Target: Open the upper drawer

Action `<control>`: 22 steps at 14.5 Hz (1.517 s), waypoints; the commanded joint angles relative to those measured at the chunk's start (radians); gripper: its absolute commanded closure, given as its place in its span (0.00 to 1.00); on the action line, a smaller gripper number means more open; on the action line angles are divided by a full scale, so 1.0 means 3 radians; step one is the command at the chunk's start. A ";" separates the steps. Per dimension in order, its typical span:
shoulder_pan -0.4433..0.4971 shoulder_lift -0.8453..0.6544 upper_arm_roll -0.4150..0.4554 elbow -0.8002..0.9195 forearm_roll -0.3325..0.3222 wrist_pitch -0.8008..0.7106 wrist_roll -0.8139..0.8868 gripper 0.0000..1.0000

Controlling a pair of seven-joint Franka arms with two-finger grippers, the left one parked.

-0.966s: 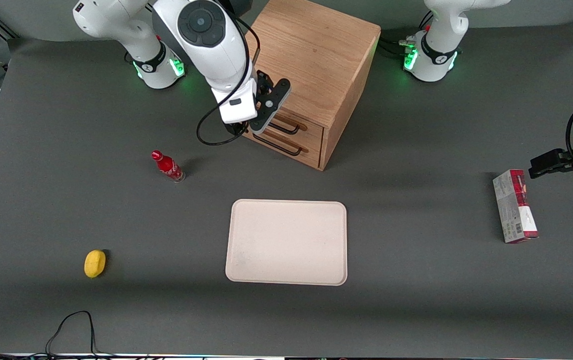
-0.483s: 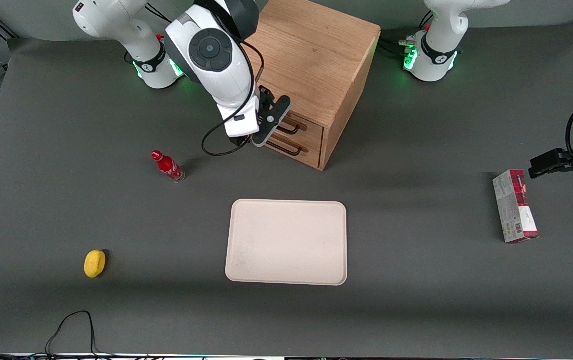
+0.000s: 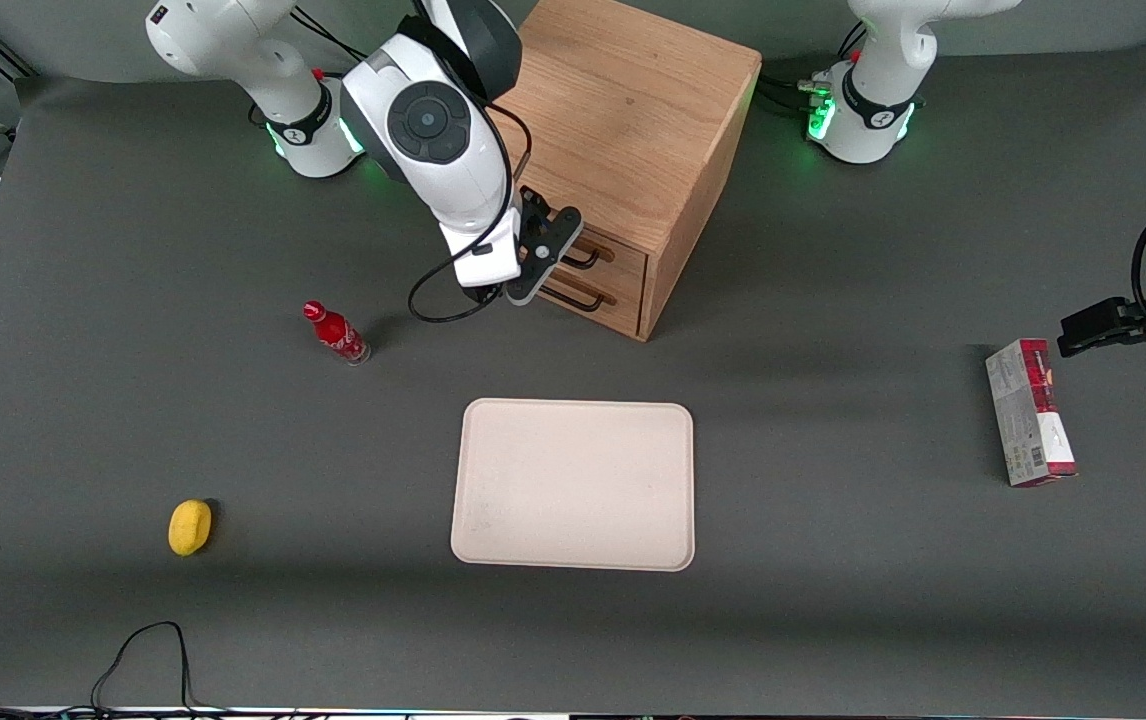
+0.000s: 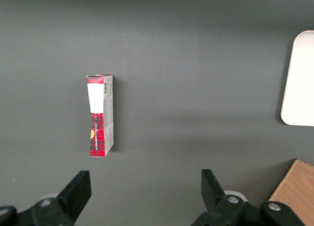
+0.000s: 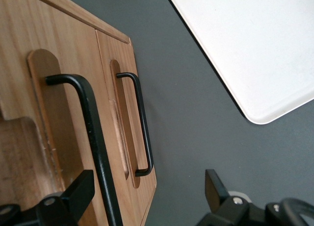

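Note:
The wooden cabinet stands at the back of the table. Its upper drawer is shut, with its black wire handle above the lower drawer's handle. My right gripper is open in front of the drawer fronts, at the end of the handles toward the working arm. In the right wrist view the upper handle runs between the open fingers, close to one of them and untouched by either. The gripper is empty. The lower handle lies nearer the table.
A pale tray lies nearer the front camera than the cabinet, also in the right wrist view. A red bottle and a yellow object lie toward the working arm's end. A red-and-white box lies toward the parked arm's end.
My right gripper has come down and nearer the front camera along the cabinet's front, from the cabinet's top edge to the level of the drawer handles. The drawers have not moved.

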 commanded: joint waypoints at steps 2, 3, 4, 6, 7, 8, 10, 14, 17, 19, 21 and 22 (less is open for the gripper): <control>0.0026 0.0052 -0.0015 -0.0003 -0.0037 0.0079 -0.0192 0.00; 0.0026 0.0073 -0.0015 -0.0003 -0.0037 0.0084 -0.0197 0.00; 0.0026 0.0093 -0.0020 -0.0003 -0.0042 0.0105 -0.0208 0.00; 0.0026 0.0144 -0.0015 -0.0003 -0.0078 0.0161 -0.0208 0.00; 0.0021 0.0170 -0.0020 -0.0003 -0.0078 0.0181 -0.0208 0.00; 0.0021 0.0180 -0.0015 -0.0003 -0.0078 0.0192 -0.0208 0.00; 0.0021 0.0201 -0.0020 0.0002 -0.0083 0.0207 -0.0208 0.00; -0.0025 0.0201 -0.0030 0.0032 -0.0083 0.0192 -0.0330 0.00; -0.0117 0.0201 -0.0045 0.0043 -0.0083 0.0192 -0.0453 0.00; -0.0163 0.0206 -0.0045 0.0058 -0.0083 0.0192 -0.0453 0.00; -0.0224 0.0277 -0.0045 0.0119 -0.0078 0.0192 -0.0458 0.00; -0.0260 0.0292 -0.0045 0.0160 -0.0078 0.0187 -0.0484 0.00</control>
